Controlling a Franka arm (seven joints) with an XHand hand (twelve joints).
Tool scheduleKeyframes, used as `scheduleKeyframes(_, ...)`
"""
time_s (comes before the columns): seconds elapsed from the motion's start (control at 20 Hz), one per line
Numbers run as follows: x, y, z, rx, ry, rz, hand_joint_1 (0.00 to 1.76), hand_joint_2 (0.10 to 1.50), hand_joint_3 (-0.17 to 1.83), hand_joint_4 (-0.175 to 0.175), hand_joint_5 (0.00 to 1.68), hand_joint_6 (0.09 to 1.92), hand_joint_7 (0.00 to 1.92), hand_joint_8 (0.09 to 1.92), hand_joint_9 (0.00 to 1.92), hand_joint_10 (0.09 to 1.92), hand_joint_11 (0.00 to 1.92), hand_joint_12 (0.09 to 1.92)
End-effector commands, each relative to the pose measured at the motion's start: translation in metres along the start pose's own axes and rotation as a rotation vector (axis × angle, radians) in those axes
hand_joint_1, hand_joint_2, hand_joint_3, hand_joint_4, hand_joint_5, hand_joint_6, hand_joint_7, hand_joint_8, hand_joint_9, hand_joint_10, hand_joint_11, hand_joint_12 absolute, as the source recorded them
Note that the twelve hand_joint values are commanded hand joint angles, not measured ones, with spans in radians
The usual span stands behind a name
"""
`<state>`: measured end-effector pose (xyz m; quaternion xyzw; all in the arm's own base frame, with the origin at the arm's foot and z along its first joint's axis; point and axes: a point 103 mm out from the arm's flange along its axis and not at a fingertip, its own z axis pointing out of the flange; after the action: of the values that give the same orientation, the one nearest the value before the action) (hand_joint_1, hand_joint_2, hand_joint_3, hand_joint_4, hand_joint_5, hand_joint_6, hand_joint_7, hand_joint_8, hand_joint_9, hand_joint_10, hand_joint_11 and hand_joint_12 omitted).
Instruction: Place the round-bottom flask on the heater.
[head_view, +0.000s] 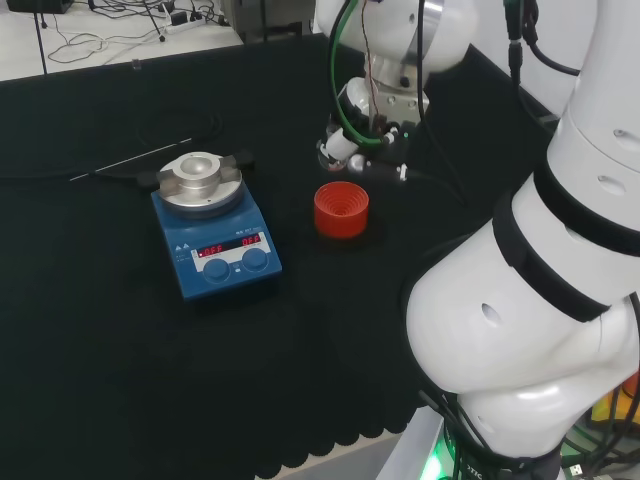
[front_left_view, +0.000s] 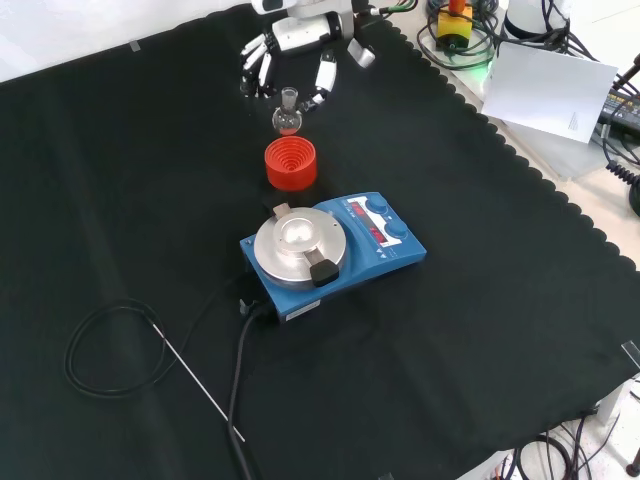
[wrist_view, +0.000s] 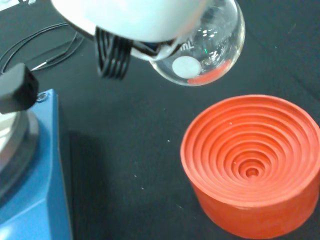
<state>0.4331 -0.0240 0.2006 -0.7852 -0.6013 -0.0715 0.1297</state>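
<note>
From behind the arm and from its front we see the heater (head_view: 216, 228) (front_left_view: 330, 252); our wrist camera sits close beside it (wrist_view: 25, 175).

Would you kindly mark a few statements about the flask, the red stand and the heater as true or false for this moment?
1. The round-bottom flask sits in the red ribbed stand. False: the hand holds it clear above the stand, which has nothing in it.
2. The heater has a bare metal top plate. True.
3. In the front view, the stand lies between the hand and the heater. True.
4. The flask is full of blue liquid. False: it looks clear and empty.
5. The heater's display is dark. False: red digits glow.
</note>
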Motion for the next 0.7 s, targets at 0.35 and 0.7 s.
scheduleKeyframes(0.35, 0.065, 0.008, -0.032, 0.079, -0.068, -0.085, 1.12, 0.59, 0.87, 0.129, 1.18, 0.95, 0.49, 0.67, 0.74, 0.57, 0.32, 1.34)
scheduleKeyframes(0.7, 0.126, 0.014, -0.031, 0.114, -0.092, -0.169, 1.12, 0.59, 0.87, 0.134, 1.18, 0.94, 0.48, 0.67, 0.73, 0.57, 0.32, 1.35)
